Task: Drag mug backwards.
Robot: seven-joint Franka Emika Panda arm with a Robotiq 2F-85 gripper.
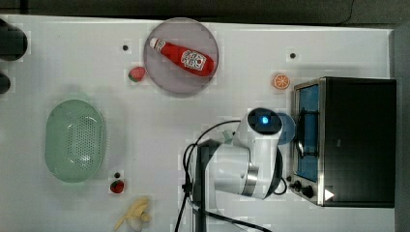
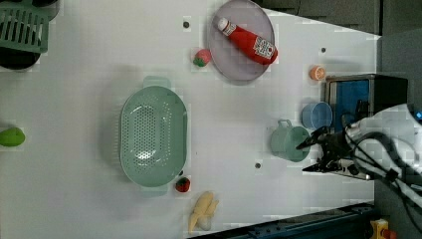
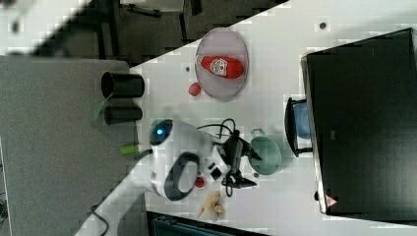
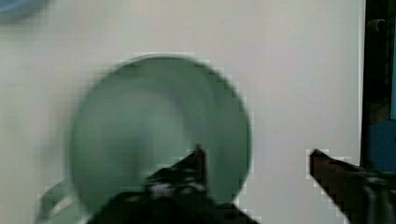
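Fingers (image 2: 307, 157) spread, one tip at mug (image 2: 289, 144) rim; bare table (image 2: 234, 174) beside.

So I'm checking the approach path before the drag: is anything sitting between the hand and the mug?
Nothing visible. In the left view the open hand sits right beside the mug, with the light-blue cup close by. The wrist view shows one finger over the mug's rim. The light-blue cup stands off to the side.
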